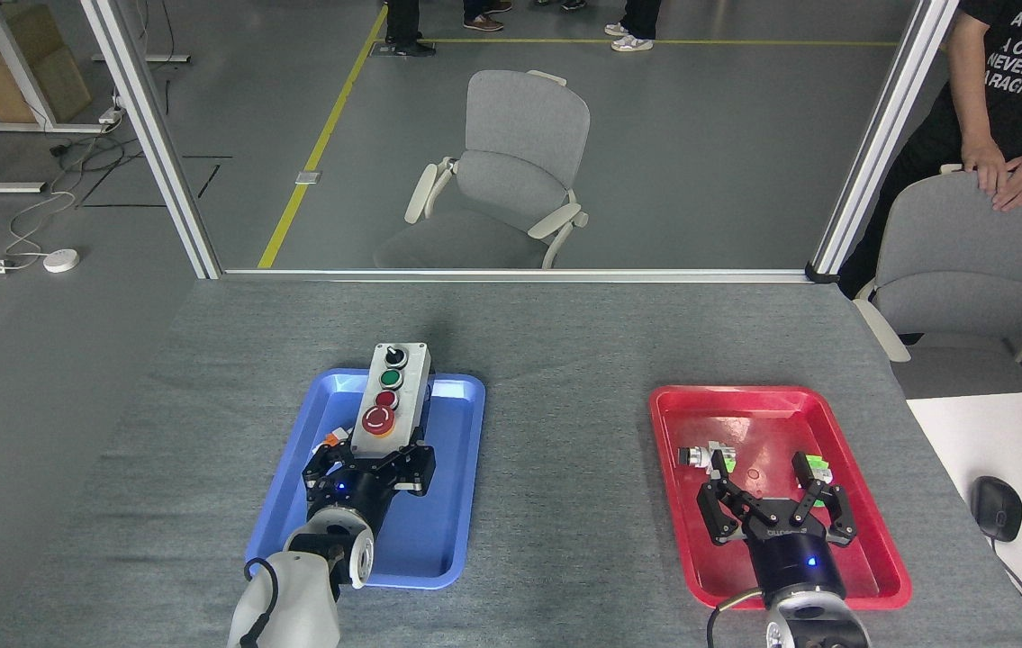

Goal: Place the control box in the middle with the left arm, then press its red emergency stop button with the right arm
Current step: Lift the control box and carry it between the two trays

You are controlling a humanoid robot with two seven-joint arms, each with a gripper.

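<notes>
Oblong grey control box point(389, 398), glossy buttons

Grey floor point(700, 162) with a yellow line point(321, 144) — two grey chairs point(511, 171) behind aluminium posts point(150, 135).

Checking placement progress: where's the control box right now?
Head view, left side: the control box is held at its near end by the left gripper, over the blue tray, not yet on the middle.

Bare table point(565, 432) lies open between the blue tray point(438, 549) and red tray point(871, 567); only their raised rims border my path.
</notes>
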